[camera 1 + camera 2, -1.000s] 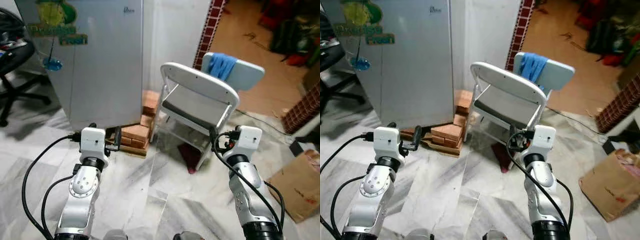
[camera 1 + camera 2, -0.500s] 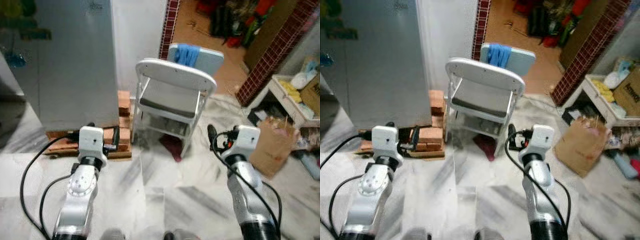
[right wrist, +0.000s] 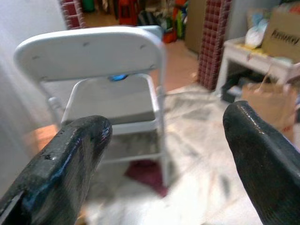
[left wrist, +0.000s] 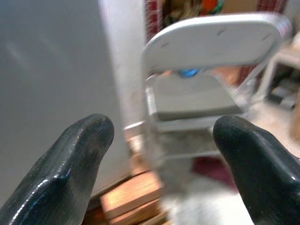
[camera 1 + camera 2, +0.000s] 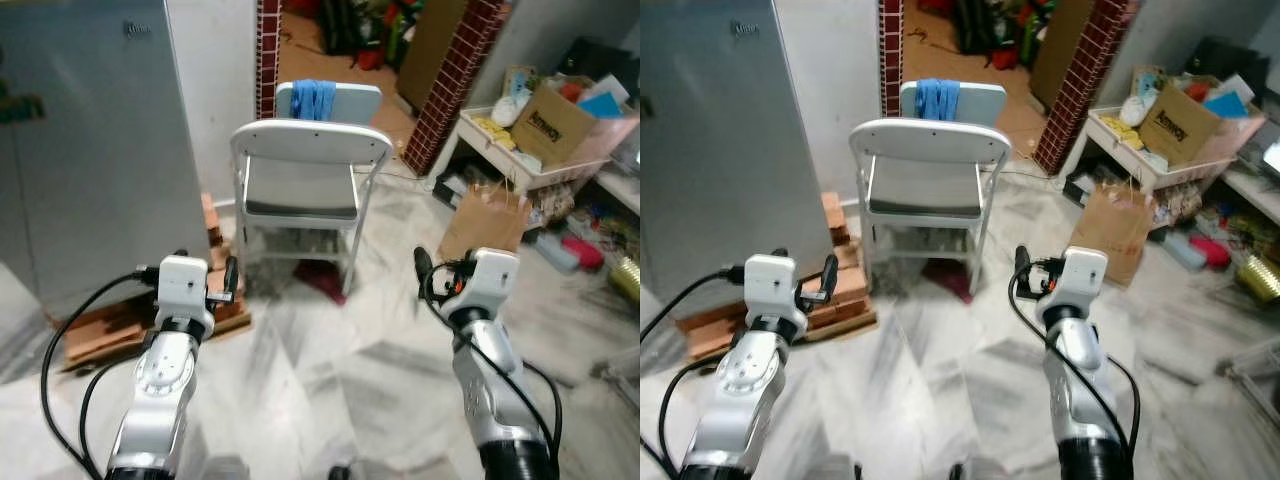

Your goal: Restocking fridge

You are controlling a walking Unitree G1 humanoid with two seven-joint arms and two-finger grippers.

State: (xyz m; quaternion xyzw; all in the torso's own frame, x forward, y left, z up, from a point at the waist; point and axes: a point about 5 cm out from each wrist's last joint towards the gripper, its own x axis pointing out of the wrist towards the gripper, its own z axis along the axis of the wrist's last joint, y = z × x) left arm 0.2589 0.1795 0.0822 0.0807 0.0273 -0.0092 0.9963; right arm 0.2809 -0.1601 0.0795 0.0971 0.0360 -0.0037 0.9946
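Left gripper (image 4: 159,140) and right gripper (image 3: 168,140) fingers apart, empty, facing the chair (image 5: 305,190) at frame centre, fridge (image 5: 90,140) upper left

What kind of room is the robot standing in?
Probably a lived-in home, near its kitchen or storage corner: a tall grey fridge stands on bricks, a white folding metal chair sits on the marble floor, and a white table holds cardboard boxes.

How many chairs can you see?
2. One white chair stands in front of the robot, beside the fridge. A second chair, with a blue cloth on its back, stands right behind it. Others may be hidden in the clutter.
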